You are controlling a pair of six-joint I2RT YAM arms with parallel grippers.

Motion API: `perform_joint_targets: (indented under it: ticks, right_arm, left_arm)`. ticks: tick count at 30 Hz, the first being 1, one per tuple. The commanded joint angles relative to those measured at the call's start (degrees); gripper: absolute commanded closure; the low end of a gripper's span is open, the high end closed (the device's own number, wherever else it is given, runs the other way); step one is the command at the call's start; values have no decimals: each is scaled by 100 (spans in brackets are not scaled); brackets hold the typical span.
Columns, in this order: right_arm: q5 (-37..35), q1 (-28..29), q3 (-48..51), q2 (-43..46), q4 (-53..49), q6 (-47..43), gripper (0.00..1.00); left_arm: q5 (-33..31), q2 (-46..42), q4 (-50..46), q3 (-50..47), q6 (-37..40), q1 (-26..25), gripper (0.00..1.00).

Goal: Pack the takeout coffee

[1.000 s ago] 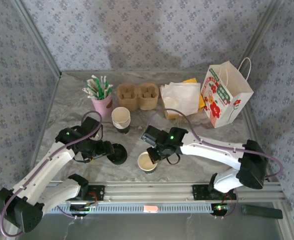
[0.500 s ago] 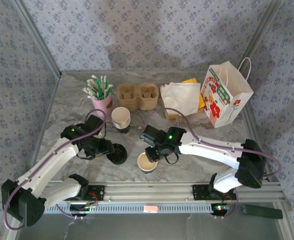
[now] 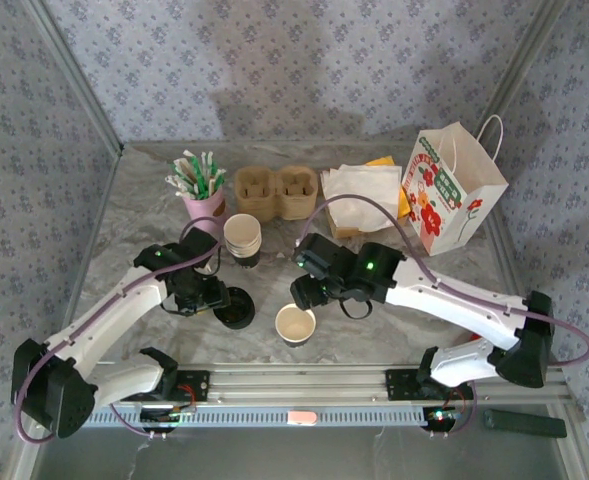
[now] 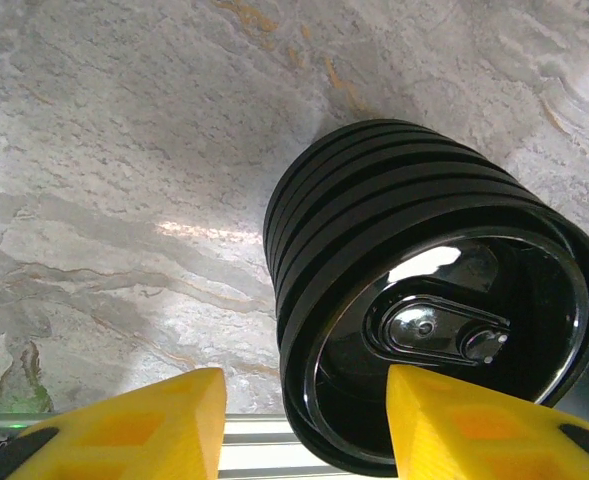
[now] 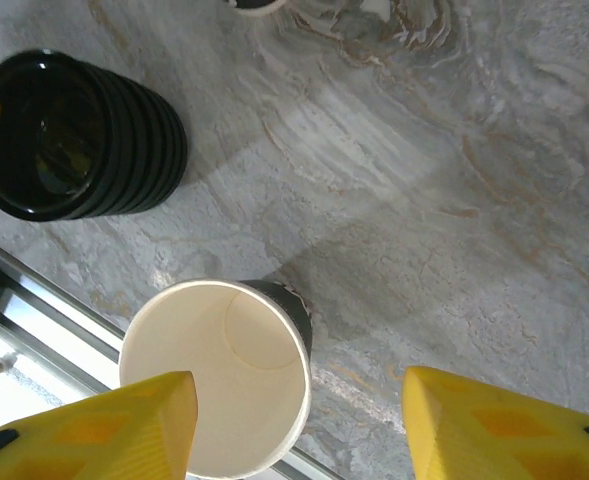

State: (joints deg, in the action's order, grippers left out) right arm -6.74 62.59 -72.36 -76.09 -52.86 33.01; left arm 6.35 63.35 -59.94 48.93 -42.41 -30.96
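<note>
the left claw (image 4: 302, 405) is apart, its fingers straddling the rim of the stack of black lids (image 4: 404, 220), not clamped. the right claw (image 5: 296, 400) hangs spread above the lidless paper cup (image 5: 219, 370), upright by the counter's (image 5: 444, 180) near edge, beside the lids.

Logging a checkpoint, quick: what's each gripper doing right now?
Left gripper: open, straddling the near rim of the stack of black lids.
Right gripper: open, empty, close to the lidless paper cup.
</note>
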Motion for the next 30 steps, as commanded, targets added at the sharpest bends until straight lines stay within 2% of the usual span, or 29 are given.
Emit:
perform_joint_targets:
  ticks: [1,12,22,25,30]
  right_arm:
    - [-252,-85,-146,116,-233,126,42]
    - [-291,-258,-234,182,-303,126,41]
    - [-301,-325,-261,177,-348,117,41]
    - [-325,-331,-253,185,-350,126,41]
    - [-336,-344,-253,202,-337,135,41]
  left_arm:
    - [-72,32,39,-37,75,-66,57]
    - [-72,210,244,-169,48,-136,64]
    - [-101,240,239,-26,58,-147,77]
    - [-103,206,179,36,67,-163,85]
    - [-141,122,19,182,102,-172,86]
